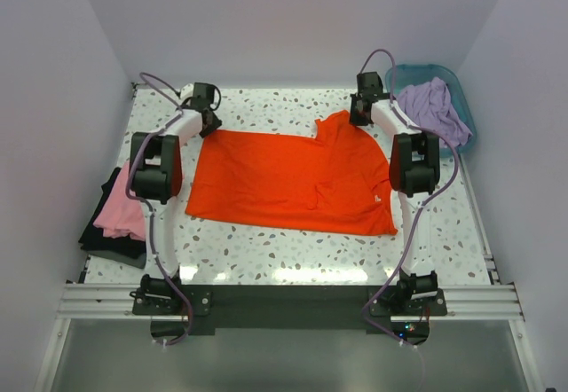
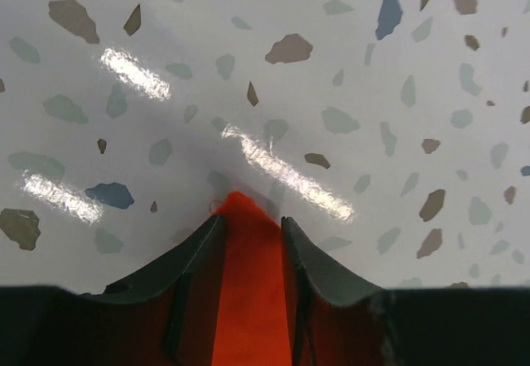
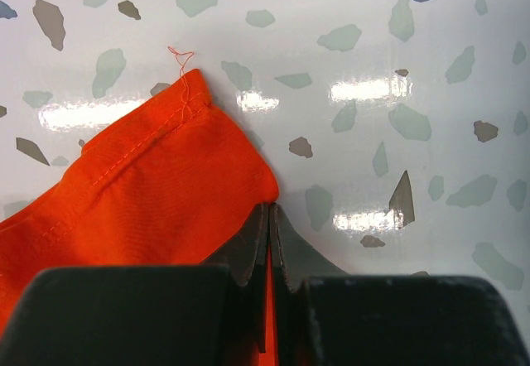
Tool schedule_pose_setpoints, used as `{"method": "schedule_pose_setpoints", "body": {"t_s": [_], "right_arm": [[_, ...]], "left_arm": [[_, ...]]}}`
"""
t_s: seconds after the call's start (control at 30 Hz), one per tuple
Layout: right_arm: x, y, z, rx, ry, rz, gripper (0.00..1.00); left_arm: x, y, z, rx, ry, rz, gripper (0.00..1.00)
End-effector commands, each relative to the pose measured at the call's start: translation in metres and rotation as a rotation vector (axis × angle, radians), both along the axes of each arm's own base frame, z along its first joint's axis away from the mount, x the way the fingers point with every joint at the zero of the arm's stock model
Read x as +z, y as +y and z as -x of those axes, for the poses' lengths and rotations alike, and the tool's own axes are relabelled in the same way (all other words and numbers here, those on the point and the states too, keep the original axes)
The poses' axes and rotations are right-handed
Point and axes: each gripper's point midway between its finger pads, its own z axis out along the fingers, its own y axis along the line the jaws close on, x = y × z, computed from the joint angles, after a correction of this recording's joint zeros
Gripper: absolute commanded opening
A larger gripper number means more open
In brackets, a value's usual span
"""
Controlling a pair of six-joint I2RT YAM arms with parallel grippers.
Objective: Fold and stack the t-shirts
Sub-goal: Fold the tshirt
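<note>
Two arms reach to the far edge of the orange shirt point(image 1: 284, 179), which lies spread flat at the middle of the speckled table point(image 1: 266, 254). Left gripper point(image 2: 251, 221) is at the shirt's far left corner: its fingers point(image 2: 195, 258) stand partly apart with orange cloth filling the gap; whether they clamp it cannot be told. Right gripper point(image 3: 269, 209) is at the far right sleeve: its fingers point(image 3: 248, 246) are pressed together, pinching a sliver of the cloth's edge. Pink shirt point(image 1: 120, 207) lies on the black shirt point(image 1: 108, 239) at the table's left edge. Lavender shirt point(image 1: 433, 108) hangs in the teal basket point(image 1: 415, 73) at the far right corner.
</note>
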Motion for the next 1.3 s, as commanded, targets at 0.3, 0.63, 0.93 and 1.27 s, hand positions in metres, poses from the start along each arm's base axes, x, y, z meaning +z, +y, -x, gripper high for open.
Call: {"method": "schedule_pose_setpoints", "body": {"t_s": [0.3, 0.63, 0.93, 1.27], "right_arm": [[0.019, 0.001, -0.008, 0.013, -0.039, -0.01, 0.0], [0.048, -0.001, -0.022, -0.006, -0.121, -0.061, 0.0], [0.095, 0.0, -0.033, -0.002, -0.227, -0.082, 0.0], [0.109, -0.003, -0.018, -0.012, -0.238, -0.074, 0.0]], "left_arm": [[-0.02, 0.005, -0.002, 0.086, 0.036, -0.019, 0.19], [0.008, 0.009, -0.01, 0.083, -0.042, 0.01, 0.0], [0.043, 0.015, -0.018, 0.071, -0.161, 0.055, 0.0], [0.071, 0.015, -0.021, 0.038, -0.268, 0.112, 0.0]]}}
